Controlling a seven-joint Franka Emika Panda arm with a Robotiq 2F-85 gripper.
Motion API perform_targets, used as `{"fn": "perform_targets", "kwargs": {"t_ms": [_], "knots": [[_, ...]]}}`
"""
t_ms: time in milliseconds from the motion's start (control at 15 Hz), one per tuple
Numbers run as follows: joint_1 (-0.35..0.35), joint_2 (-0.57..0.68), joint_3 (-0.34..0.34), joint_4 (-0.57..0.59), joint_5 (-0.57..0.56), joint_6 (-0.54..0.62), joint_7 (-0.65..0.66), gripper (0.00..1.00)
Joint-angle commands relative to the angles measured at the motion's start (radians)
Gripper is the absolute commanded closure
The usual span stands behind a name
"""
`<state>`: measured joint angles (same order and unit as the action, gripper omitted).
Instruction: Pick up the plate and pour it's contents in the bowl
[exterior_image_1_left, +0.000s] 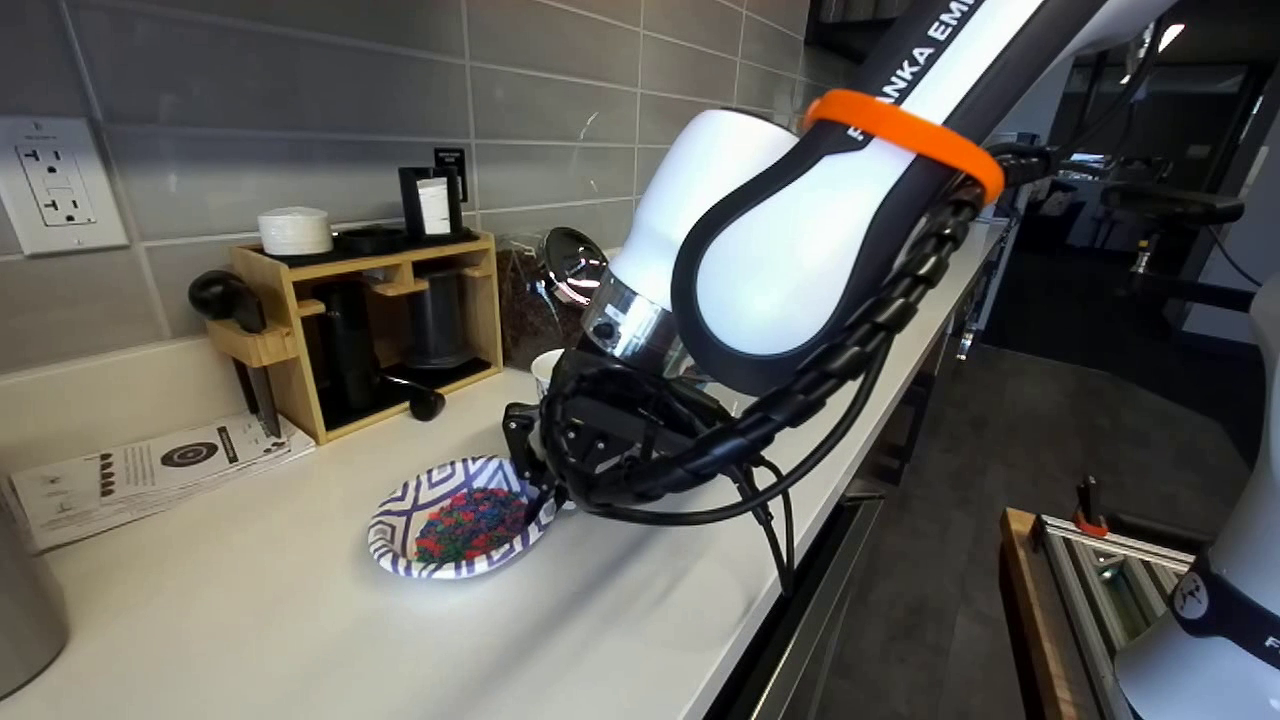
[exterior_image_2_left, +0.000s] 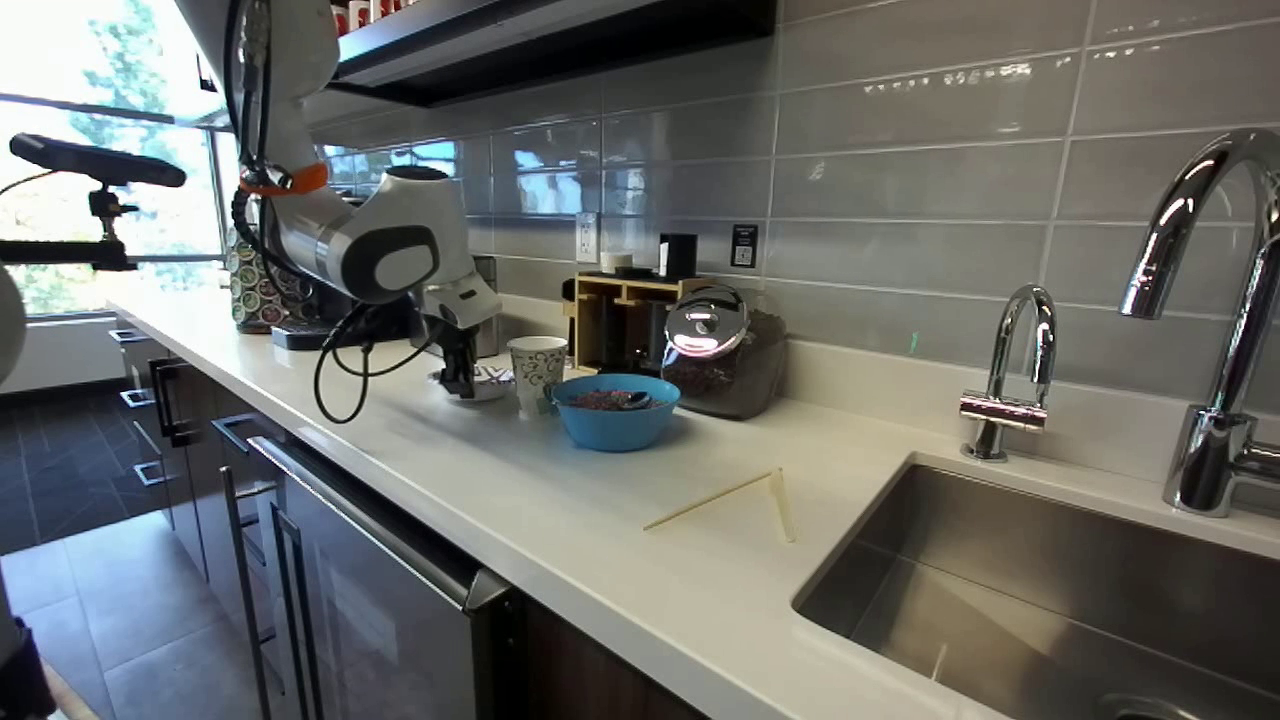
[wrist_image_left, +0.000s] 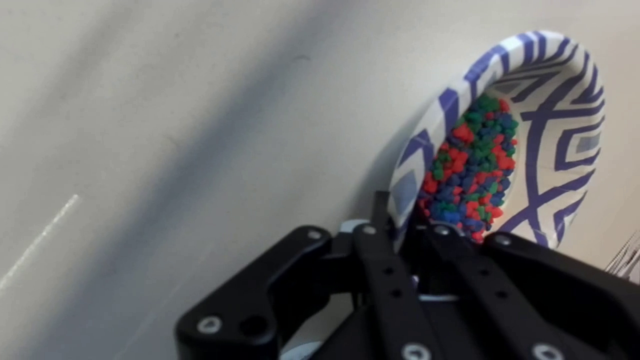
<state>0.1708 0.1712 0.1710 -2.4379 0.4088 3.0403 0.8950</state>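
Nearest the camera, filling the bottom of the wrist view, is the end effector (wrist_image_left: 398, 226), closed on the rim of the plate (wrist_image_left: 545, 130), one jaw outside the rim and the other inside it.

The long pale worktop (exterior_image_1_left: 350, 650) runs under the robot arm (exterior_image_1_left: 800, 240), which reaches down over it. Let into the worktop is a steel sink (exterior_image_2_left: 1050, 530), with a tall chrome tap (exterior_image_2_left: 1232, 350) and a smaller tap (exterior_image_2_left: 1000, 410) along its back. Farther along, by the tiled wall (exterior_image_2_left: 920, 170), stands a wooden organiser (exterior_image_1_left: 308, 385) with black items in it, and just beside that a clear jar (exterior_image_2_left: 745, 375) with a shiny lid.

The plate, patterned in blue and white, is near the organiser; whether it is fully down on the worktop cannot be told. The blue bowl (exterior_image_2_left: 615, 430) stands upright in an exterior view, holding dark reddish bits (exterior_image_2_left: 600, 401). Just beside it, on the plate's side, a patterned cup (exterior_image_2_left: 538, 365) stands upright. In the plate, a heap of red, green and blue bits (wrist_image_left: 475, 170) lies towards the gripped rim. Thin pale sticks (exterior_image_2_left: 720, 498) lie between bowl and sink.
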Motion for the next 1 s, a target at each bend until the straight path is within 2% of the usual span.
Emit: {"fn": "perform_targets", "kwargs": {"t_ms": [0,400,600,800,933], "knots": [[0.012,-0.036,0.005,-0.022,0.011,0.014,-0.013,0.99],[0.032,-0.103,-0.001,-0.041,-0.033,-0.013,0.005,0.99],[0.047,-0.174,-0.027,-0.068,-0.115,-0.107,0.061,0.99],[0.027,-0.262,-0.028,-0.091,-0.211,-0.19,0.129,0.99],[0.013,-0.33,-0.024,-0.1,-0.225,-0.243,0.155,0.99]]}}
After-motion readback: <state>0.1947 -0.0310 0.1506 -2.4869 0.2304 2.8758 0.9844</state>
